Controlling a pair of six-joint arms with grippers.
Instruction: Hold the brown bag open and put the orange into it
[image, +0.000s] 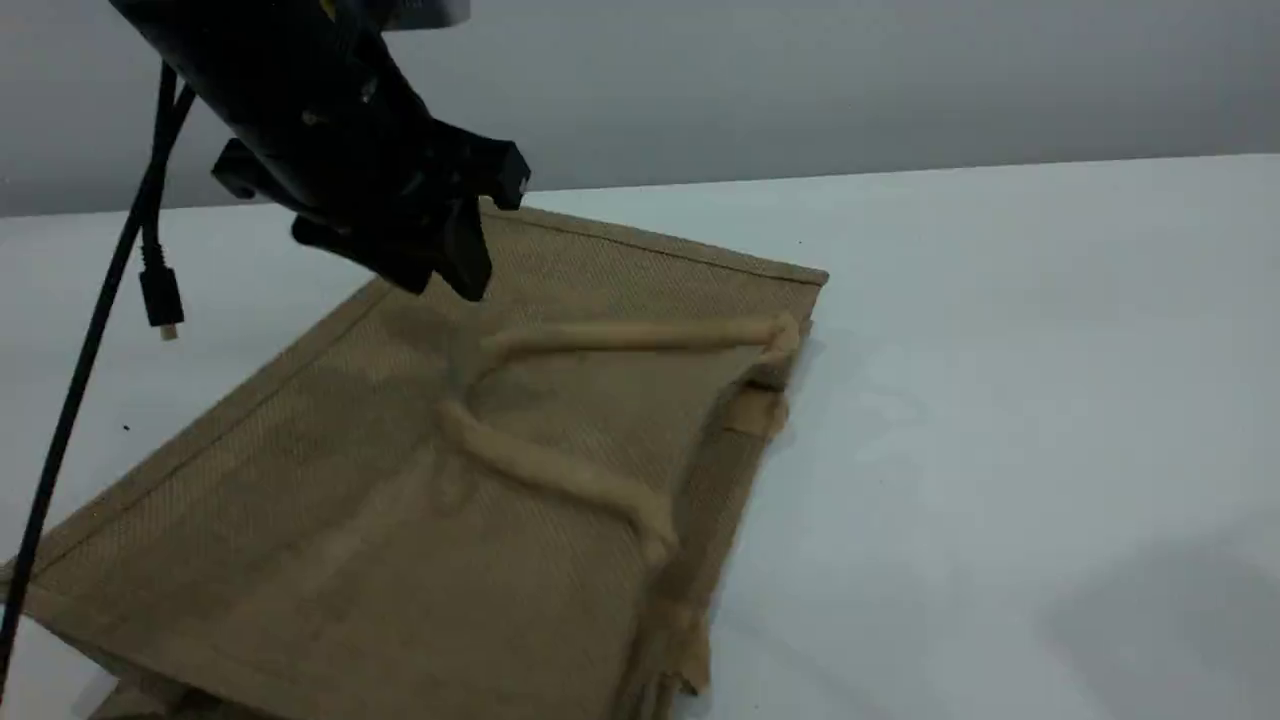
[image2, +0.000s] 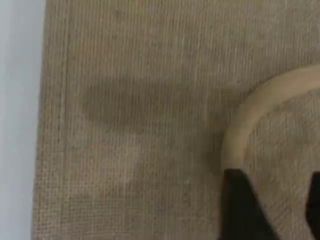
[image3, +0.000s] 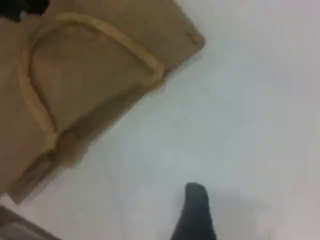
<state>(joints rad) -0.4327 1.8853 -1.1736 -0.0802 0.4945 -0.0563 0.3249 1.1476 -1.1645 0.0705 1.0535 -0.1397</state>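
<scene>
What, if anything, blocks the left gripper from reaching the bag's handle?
Probably yes, it can reach: the left gripper hovers open above the handle lying atop the flat bag, nothing between.

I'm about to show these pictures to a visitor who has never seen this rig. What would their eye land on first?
A large brown bag lies flat across the white table and fills the left half of the scene view, with its pale loop handle draped on top. Just above it hangs the black left pincer, its jaws apart over the bend of the handle and holding nothing.
</scene>
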